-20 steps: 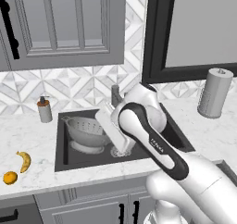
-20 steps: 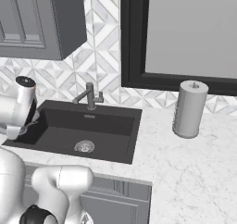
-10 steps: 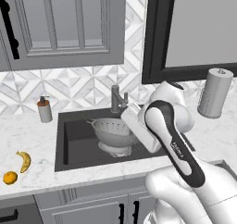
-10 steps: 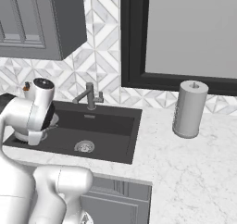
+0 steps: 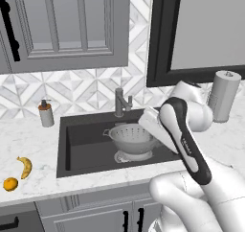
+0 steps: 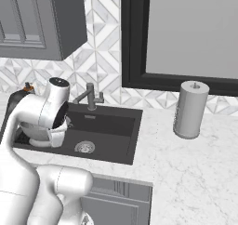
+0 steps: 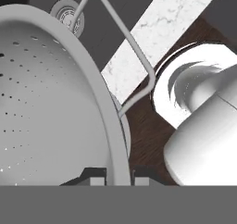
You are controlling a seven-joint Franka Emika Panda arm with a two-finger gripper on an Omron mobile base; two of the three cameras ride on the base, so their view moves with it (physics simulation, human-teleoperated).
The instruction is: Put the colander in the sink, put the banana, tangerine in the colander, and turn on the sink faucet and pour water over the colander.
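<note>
Colander, a round silver-grey perforated metal bowl (image 5: pixel 131 138) with nothing in it, is held above the large dark rectangular sink (image 5: pixel 83 147), its rim pinched by the gripper (image 7: pixel 118 179). On the marble counter (image 5: pixel 28 130) left of the sink lie a small curved yellow banana (image 5: pixel 24 167) and a small round orange tangerine (image 5: pixel 10 183).

A: What sort of place is shown?
B: A home kitchen: a dark sink (image 5: pixel 91 152) with a faucet (image 5: pixel 121 102) is set into a marble bench (image 6: pixel 195 163), backed by patterned tiles (image 5: pixel 86 89) and grey cabinets (image 5: pixel 67 25).
</note>
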